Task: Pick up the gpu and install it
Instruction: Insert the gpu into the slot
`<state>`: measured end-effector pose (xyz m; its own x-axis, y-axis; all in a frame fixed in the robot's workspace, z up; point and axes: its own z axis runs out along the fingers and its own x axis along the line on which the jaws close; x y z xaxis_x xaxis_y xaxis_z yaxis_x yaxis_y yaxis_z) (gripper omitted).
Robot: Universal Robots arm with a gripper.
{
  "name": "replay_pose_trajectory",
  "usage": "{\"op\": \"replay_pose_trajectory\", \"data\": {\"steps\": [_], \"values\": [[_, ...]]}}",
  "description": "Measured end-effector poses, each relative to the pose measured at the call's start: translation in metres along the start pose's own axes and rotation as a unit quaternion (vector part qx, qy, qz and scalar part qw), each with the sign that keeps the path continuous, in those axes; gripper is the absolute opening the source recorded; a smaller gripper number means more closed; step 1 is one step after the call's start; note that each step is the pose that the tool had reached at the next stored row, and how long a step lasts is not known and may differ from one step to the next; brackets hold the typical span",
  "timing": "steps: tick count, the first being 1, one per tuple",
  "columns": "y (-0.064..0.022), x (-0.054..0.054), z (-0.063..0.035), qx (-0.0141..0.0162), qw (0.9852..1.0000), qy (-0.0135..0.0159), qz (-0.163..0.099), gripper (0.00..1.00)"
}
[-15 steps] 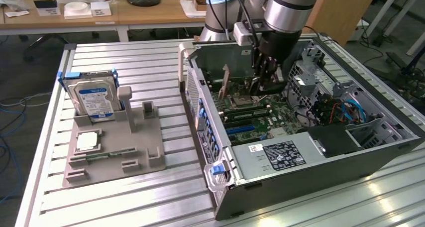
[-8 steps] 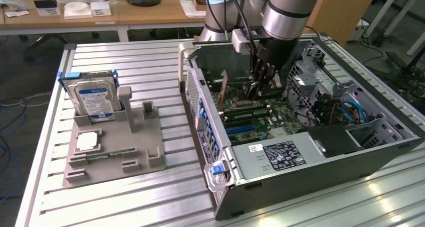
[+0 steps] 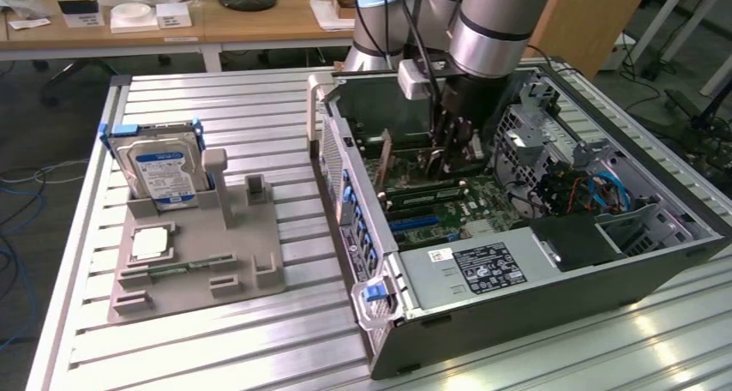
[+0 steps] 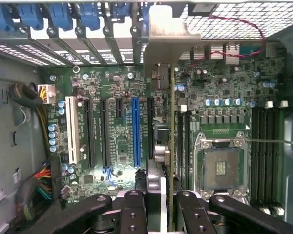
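The gpu [image 4: 172, 146] stands edge-on, clamped in the gripper [image 4: 158, 204]; arm reaching straight down into the computer case [image 3: 640, 262]

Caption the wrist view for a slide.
Fingers hold the gpu edge-on over the motherboard slots.

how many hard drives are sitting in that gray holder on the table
1: a silver, blue-labelled hard drive stands upright at the far end of the gray holder. Another could be hidden behind it.

Wooden desks [image 3: 229, 27] behind, dark floor [image 3: 34, 125] — cluttered lab.
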<state>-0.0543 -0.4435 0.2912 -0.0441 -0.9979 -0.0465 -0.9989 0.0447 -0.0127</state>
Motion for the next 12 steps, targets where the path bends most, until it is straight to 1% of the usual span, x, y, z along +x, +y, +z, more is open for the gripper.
{"op": "replay_pose_trajectory", "data": {"steps": [3, 9, 12], "values": [[0.0021, 0.002, 0.0037, -0.0001, 1.0000, -0.0008, -0.003, 0.28], [0.0025, 0.011, 0.0075, -0.0002, 1.0000, -0.0007, -0.003, 0.28], [0.0045, 0.014, 0.0091, -0.0002, 1.0000, -0.0007, -0.003, 0.28]]}}
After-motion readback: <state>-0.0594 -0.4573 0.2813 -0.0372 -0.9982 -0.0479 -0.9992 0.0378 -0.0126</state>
